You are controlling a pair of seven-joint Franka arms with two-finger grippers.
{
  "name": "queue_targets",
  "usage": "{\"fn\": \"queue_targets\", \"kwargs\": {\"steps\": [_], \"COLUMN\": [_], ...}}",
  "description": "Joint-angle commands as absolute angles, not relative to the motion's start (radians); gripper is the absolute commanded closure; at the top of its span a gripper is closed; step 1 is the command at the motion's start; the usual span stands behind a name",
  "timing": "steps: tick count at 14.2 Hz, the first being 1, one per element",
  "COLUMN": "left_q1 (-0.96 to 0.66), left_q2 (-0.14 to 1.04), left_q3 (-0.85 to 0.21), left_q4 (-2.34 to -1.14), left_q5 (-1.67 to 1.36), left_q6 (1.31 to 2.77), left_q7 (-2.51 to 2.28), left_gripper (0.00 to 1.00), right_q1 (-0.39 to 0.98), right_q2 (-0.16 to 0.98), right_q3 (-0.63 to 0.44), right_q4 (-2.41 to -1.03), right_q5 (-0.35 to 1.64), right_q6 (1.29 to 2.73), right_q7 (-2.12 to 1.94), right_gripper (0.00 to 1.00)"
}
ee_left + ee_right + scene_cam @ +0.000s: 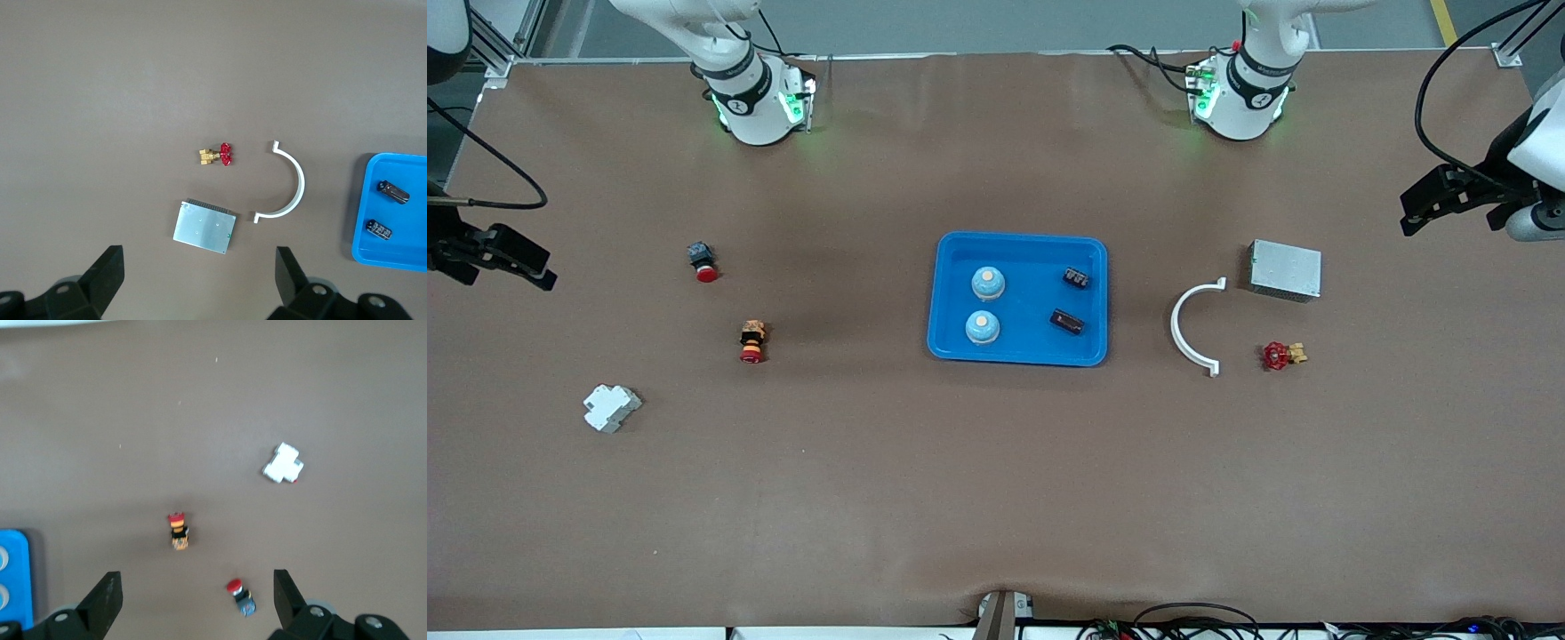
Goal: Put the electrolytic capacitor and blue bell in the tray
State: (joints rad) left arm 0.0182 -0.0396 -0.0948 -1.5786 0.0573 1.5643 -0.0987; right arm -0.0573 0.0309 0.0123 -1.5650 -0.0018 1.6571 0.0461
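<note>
Sitting mid-table, tray (1018, 356) holds 2 blue bells (988, 284) (983, 327) on the side toward right arm's end, and 2 electrolytic caps (1076, 277) (1067, 321) on the side toward left arm's end; the two caps also show in left wrist view (393, 191) (378, 230), inside tray corner (373, 257). All 4 parts lie flat on tray floor, apart from each other. Left gripper (1449, 200) hangs over table edge at left arm's end, fingers (107, 273) spread wide, nothing between them. Right gripper (494, 258) hangs over table edge at right arm's end, fingers (103, 597) likewise wide apart and empty. Left arm waits, right arm moves, both well clear of tray. Toward left arm's end: white curved bracket (1193, 327) nearest tray, grey metal box (1285, 270) past it, red valve w/ brass body (1282, 356) nearer front cam than box. Toward right arm's end: red-capped button w/ dark body (703, 262), red/yellow button (752, 342) nearer front cam, white plastic block (611, 407) nearest front cam of the 3. Brown table cover (871, 498) under everything.
</note>
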Motion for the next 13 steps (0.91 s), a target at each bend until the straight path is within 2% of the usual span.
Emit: {"fn": "queue_targets", "kwargs": {"steps": [1, 6, 13], "left_q1": [0.015, 0.017, 0.017], "left_q2": [-0.051, -0.054, -0.048], "left_q3": [-0.094, -0.094, -0.094], "left_q4": [-1.575, -1.574, -1.562], "left_q5": [0.043, 0.043, 0.043], "left_q6": [1.559, 1.559, 1.559], "left_q7": [-0.091, -0.089, -0.091], "left_gripper": [0.00, 0.00, 0.00], "right_q1": [-0.077, -0.077, -0.075], "right_q2": [0.008, 0.008, 0.006], "right_q3": [0.023, 0.021, 0.023], "right_q4": [-1.537, -1.488, -1.468], "right_q5": [0.018, 0.020, 0.023], "right_q6": [1.574, 1.456, 1.417], "right_q7": [0.043, 0.048, 0.051], "right_gripper": [0.00, 0.00, 0.00]}}
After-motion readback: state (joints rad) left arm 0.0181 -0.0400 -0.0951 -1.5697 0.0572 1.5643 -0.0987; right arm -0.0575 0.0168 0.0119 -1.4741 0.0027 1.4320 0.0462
